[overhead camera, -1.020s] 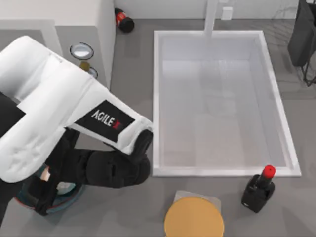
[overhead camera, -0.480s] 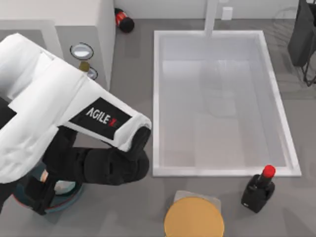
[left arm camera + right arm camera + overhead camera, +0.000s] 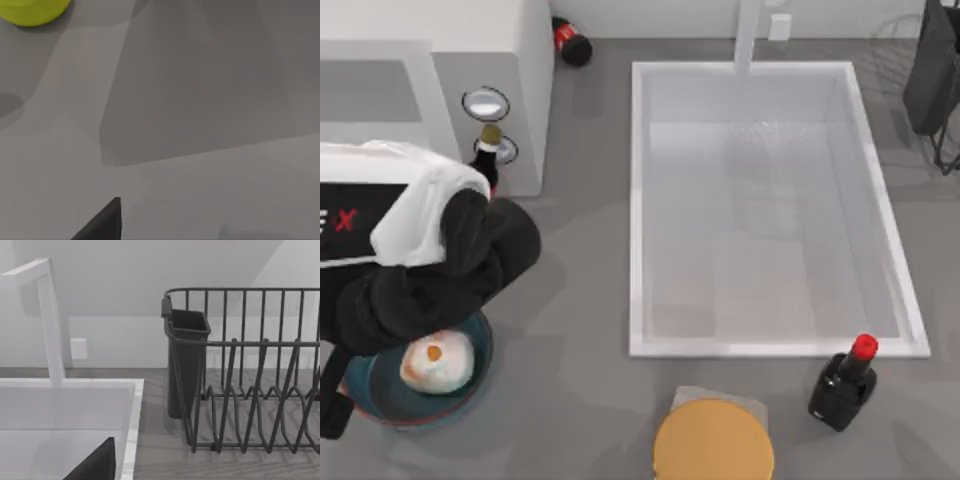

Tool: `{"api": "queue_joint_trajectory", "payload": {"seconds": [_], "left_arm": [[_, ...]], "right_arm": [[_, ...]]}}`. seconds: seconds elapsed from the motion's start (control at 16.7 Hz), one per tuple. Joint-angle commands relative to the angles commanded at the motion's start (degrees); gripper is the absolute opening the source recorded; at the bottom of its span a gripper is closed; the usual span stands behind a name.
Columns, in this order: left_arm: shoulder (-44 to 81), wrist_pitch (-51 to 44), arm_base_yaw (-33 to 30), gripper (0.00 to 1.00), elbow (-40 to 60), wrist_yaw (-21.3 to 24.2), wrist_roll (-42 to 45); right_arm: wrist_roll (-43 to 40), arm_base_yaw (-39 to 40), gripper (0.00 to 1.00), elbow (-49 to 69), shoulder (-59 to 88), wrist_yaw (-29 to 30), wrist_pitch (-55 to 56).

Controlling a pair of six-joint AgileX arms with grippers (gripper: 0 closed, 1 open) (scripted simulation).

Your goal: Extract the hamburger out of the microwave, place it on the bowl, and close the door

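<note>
Jaws unseen; hamburger (image 3: 437, 362) in bowl (image 3: 380, 395)

a kitchen: white sink (image 3: 770, 345), microwave (image 3: 470, 60), dish rack (image 3: 250, 390) on a grey counter (image 3: 580, 400).

Off-white rounded hamburger (image 3: 437, 362) with orange patches and spot, inside round blue bowl (image 3: 380, 402), dark teal interior, thin reddish rim. White box microwave (image 3: 510, 50), silver-ringed knobs. Left arm (image 3: 390, 215): white shell, black wrist. Flat orange-yellow disc (image 3: 713, 441). Black bottle (image 3: 841, 387), red cap. White sink (image 3: 770, 80). Grey table (image 3: 580, 400).
</note>
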Motion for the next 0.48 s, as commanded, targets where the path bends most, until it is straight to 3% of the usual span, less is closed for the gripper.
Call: {"api": "queue_joint_trajectory", "payload": {"seconds": [0.48], "left_arm": [[-52.8, 29.7, 15.6, 1.0, -25.3, 24.1, 61.7]], "right_arm": [[0.0, 0.0, 1.0, 0.0, 0.0, 0.0, 0.0]]}}
